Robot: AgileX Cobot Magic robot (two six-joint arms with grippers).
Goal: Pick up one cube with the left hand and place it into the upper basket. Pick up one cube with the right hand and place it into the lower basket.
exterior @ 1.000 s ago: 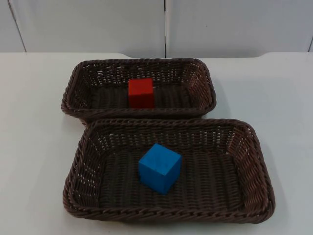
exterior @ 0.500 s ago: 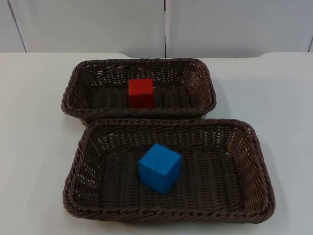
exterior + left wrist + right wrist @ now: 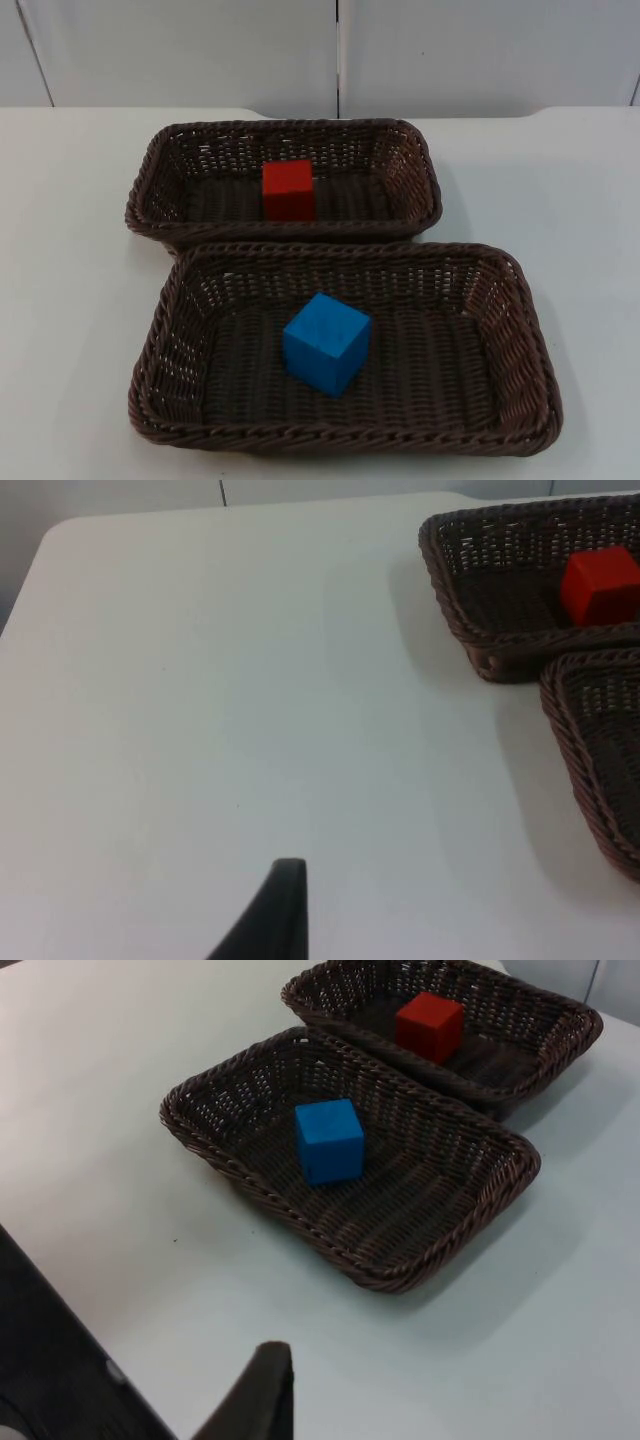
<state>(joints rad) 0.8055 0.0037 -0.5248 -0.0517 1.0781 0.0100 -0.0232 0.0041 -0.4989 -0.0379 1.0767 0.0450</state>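
In the top view a red cube (image 3: 288, 190) rests on the floor of the upper wicker basket (image 3: 285, 232). A blue cube (image 3: 326, 343) lies turned a little in the middle of the lower basket (image 3: 340, 438). The two baskets touch along their long sides. My left gripper (image 3: 285, 900) waits above bare table well to the left of the upper basket (image 3: 470, 630), where the red cube (image 3: 598, 583) sits. My right gripper (image 3: 265, 1390) waits back from the lower basket (image 3: 230, 1175), looking at the blue cube (image 3: 328, 1140) and red cube (image 3: 429, 1025).
The white table (image 3: 70, 300) has bare room on the left and right of both baskets. The grey partition wall (image 3: 340, 50) closes the far side. In the right wrist view the table's edge (image 3: 60, 1290) drops off into dark space.
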